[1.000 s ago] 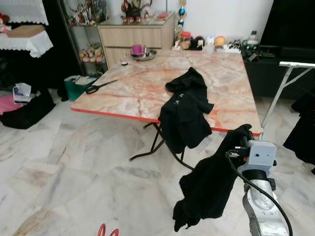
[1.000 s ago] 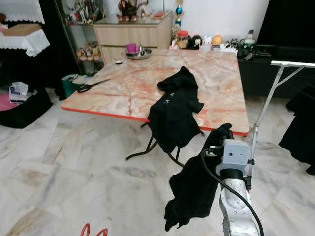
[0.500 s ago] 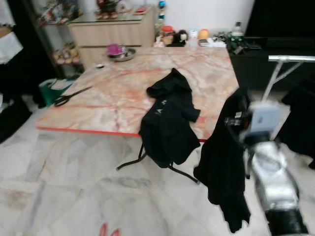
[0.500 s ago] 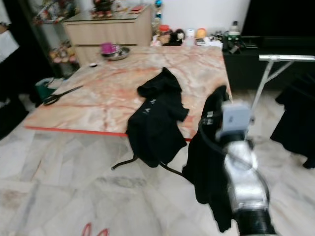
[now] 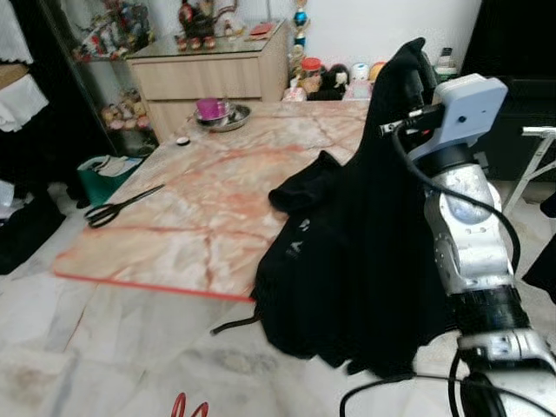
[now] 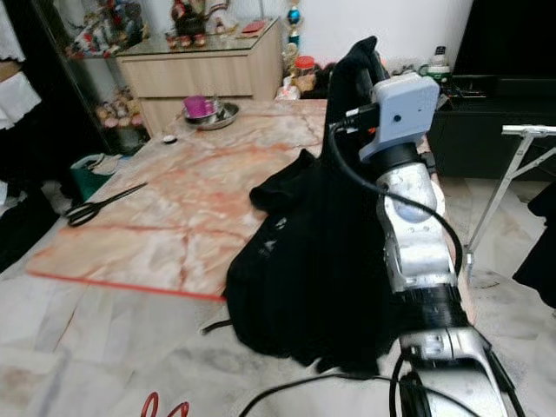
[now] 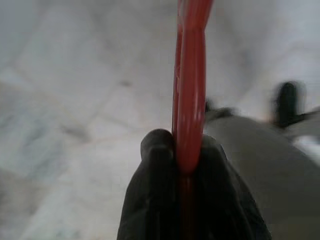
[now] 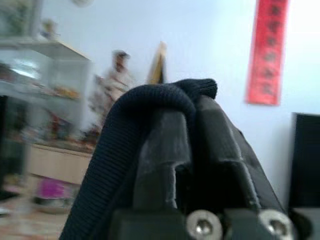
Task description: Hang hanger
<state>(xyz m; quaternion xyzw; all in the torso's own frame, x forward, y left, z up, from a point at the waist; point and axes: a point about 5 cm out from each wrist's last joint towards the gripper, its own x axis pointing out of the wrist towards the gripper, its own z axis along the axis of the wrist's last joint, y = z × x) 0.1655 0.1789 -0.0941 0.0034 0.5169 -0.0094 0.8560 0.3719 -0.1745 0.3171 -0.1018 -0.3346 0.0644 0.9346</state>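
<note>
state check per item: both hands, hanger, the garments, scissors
right hand: raised, shut on black garment
black garment: hanging from right hand
left hand: shut on red hanger
red hanger: held, bare
second black garment: draped over table edge
scissors: flat on table, closed

Left end effector (image 7: 187, 165) pinches a red hanger (image 7: 190, 85); pale marble floor (image 7: 75, 100) beyond.

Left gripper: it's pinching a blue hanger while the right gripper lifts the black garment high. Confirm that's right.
Not quite: the hanger is red, not blue, as the left wrist view shows, clamped in the left gripper. The right gripper does hold the black garment high.
</note>
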